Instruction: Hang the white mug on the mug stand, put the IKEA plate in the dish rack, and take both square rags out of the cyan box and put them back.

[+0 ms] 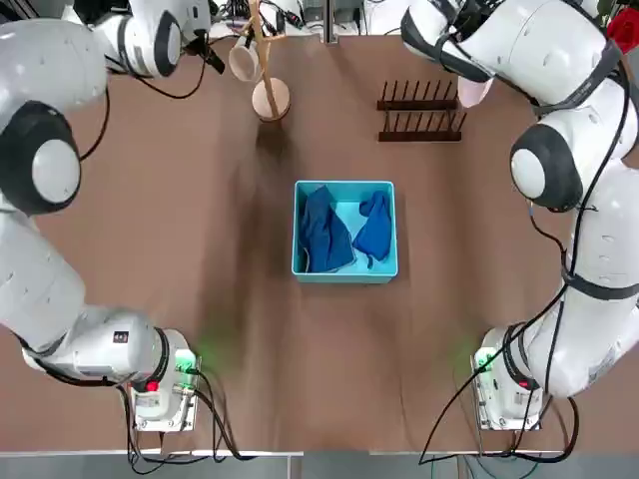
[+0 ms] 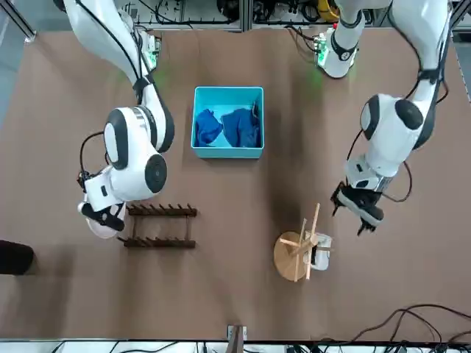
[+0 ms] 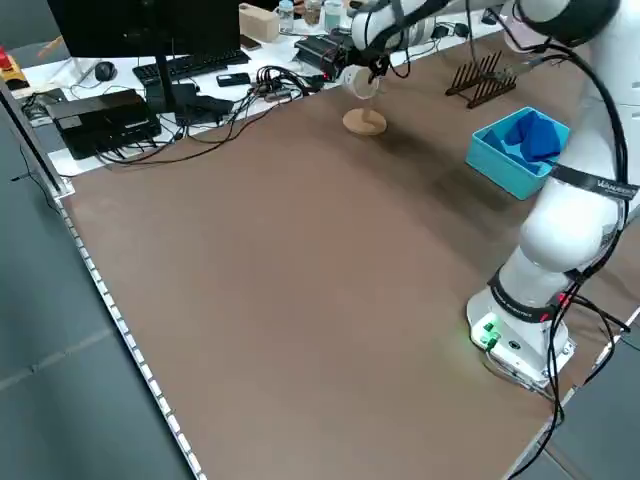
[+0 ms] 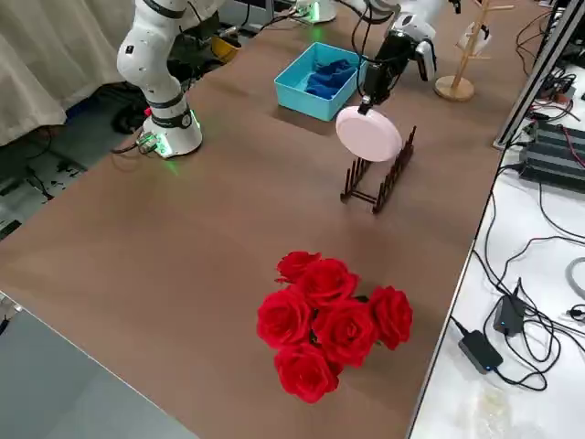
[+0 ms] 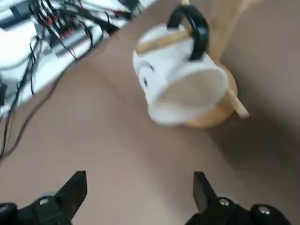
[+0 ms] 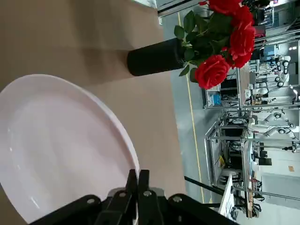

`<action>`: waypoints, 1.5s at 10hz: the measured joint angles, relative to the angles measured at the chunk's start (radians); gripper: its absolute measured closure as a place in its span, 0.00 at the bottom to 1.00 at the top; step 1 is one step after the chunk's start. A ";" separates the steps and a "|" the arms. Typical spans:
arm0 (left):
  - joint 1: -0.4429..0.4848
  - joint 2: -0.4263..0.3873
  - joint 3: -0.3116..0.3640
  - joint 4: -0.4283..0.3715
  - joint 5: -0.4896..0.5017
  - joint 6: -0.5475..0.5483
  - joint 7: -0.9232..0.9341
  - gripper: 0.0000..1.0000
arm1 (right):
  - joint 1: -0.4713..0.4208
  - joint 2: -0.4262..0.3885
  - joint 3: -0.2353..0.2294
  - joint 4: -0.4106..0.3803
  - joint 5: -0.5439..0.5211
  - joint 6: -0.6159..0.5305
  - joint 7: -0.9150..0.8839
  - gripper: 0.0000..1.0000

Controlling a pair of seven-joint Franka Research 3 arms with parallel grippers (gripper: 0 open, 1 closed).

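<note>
Cyan box (image 1: 344,269): sits mid-bench, well apart from both arms; two square rags (image 1: 324,230) lie crumpled inside it, side by side.
Dish rack (image 2: 158,225): stands on the far part of the bench with its pegs bare.
IKEA plate (image 4: 368,133): held on edge in the air just above the dish rack, not yet between the pegs.
Right pincer (image 6: 137,183): clenched on the IKEA plate's rim, the arm reaching over the rack from the cyan box side.
Mug stand (image 2: 298,251): stands on the far bench, near the left arm.
White mug (image 5: 178,91): hangs by its dark handle on a peg of the mug stand, mouth tilted outward.
Left pincer (image 5: 140,197): released, fingers spread wide, just beside the white mug and not touching it.
Red roses (image 4: 334,320): in a dark vase on the bench beyond the rack.
</note>
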 joint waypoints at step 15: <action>-0.162 -0.094 -0.497 -0.058 -0.018 -0.478 -0.664 0.08 | -0.029 0.032 -0.014 -0.029 -0.019 0.108 0.022 0.97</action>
